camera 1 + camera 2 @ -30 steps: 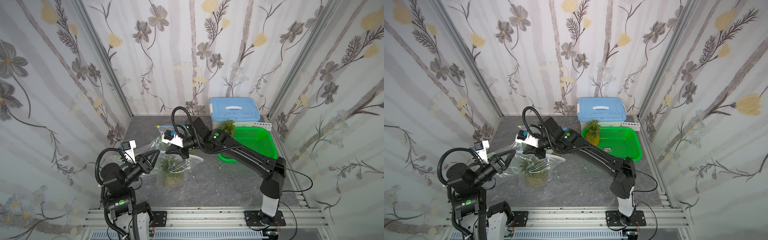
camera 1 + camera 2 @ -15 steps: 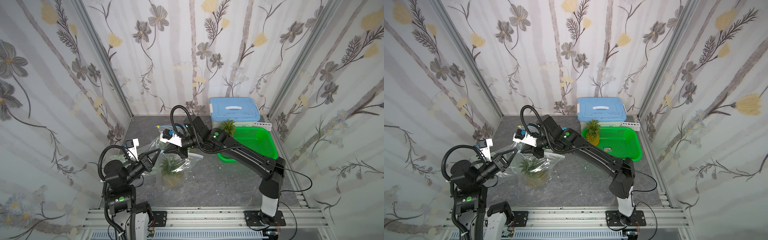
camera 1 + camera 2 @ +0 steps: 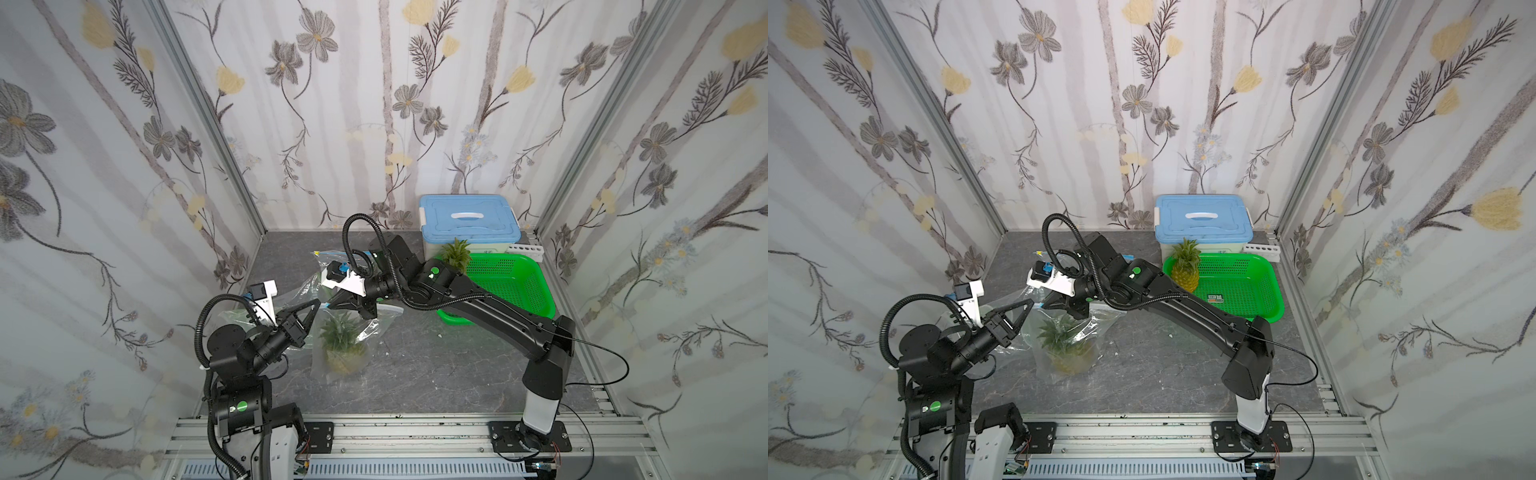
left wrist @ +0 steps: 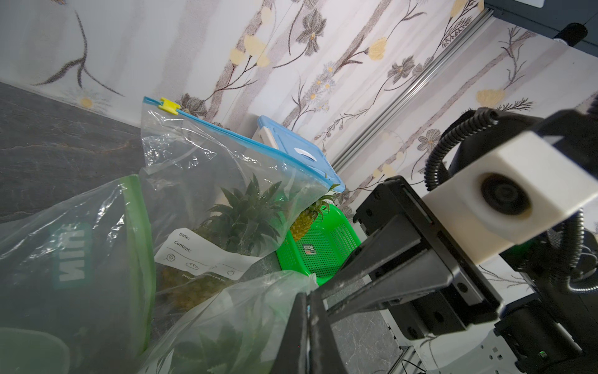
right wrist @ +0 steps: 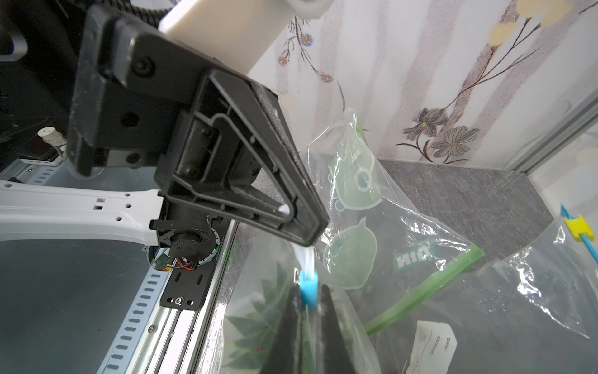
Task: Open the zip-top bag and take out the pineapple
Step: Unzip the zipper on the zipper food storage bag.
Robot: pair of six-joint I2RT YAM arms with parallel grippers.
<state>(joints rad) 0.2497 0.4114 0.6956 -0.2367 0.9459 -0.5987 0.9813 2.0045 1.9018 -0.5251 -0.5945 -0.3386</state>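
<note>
Unzipping looks the step in hand: left gripper (image 3: 317,302) is pinched shut on the top edge of the zip-top bag (image 3: 374,328); just beyond, right gripper (image 3: 332,304) clamps its blue slider (image 5: 307,286). The pineapple (image 3: 340,347) stands inside, below both. Next, the slider likely needs drawing along the track.

Up top, both top views sit high above the front rail (image 3: 415,430), tilted down toward the back wall (image 3: 374,124), wide enough for the whole table (image 3: 436,374). Left wrist camera is tucked close behind my left jaws, facing the green basket (image 4: 343,233). Right wrist camera, just as close, looks back at those jaws and the rail. Both wrist views catch the yellow-slider bag (image 4: 200,162).
</note>
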